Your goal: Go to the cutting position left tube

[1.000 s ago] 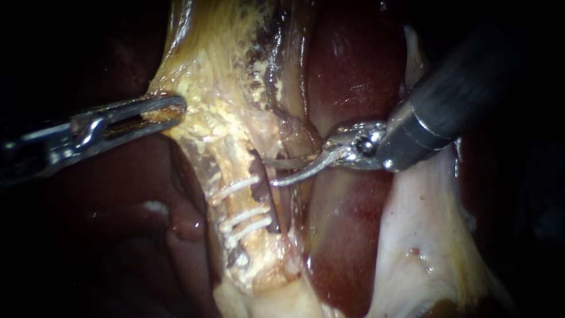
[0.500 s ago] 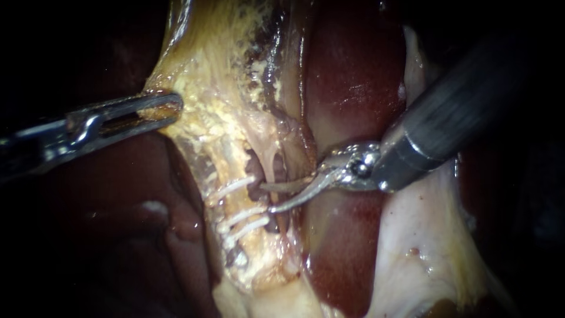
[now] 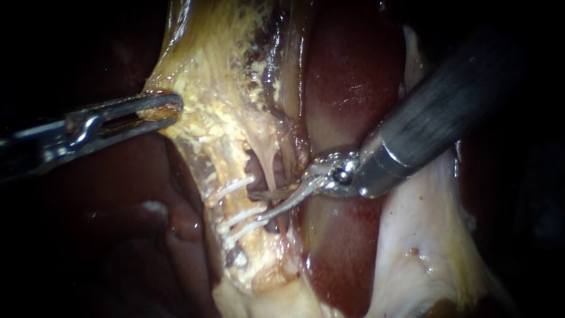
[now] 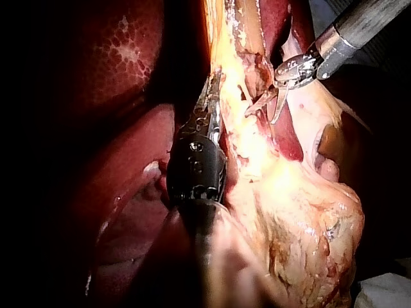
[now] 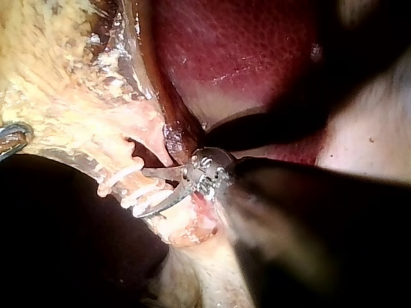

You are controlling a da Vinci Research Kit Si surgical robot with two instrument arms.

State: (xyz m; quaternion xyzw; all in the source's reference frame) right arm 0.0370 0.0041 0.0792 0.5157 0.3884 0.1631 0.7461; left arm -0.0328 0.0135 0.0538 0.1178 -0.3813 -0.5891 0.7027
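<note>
Just ahead of your right instrument's (image 3: 255, 206) blade tips lies the left tube (image 3: 235, 203), a yellowish strand crossed by three white clips (image 3: 232, 189). One clip sits above the tips and two sit close together below them. A second ago those tips were already at the tube's near edge, just a little higher. Now you have brought them slightly down and further in at the tube's near side. The lower blade's tip touches the nearer of the two lower clips, and the upper blade reaches past a thin pale strand just beside the tube. Your blades stand parted with a clear gap, and neither side grips anything. The right shaft slants in from the upper right, and its wrist bends so that the curved blades point toward the tube, tips curving downward. On the tube's far side, well apart from your blades, your left instrument (image 3: 176, 109) has not shifted. It lies nearly level, its jaws clamped on the edge of the yellow tissue (image 3: 200, 88).
</note>
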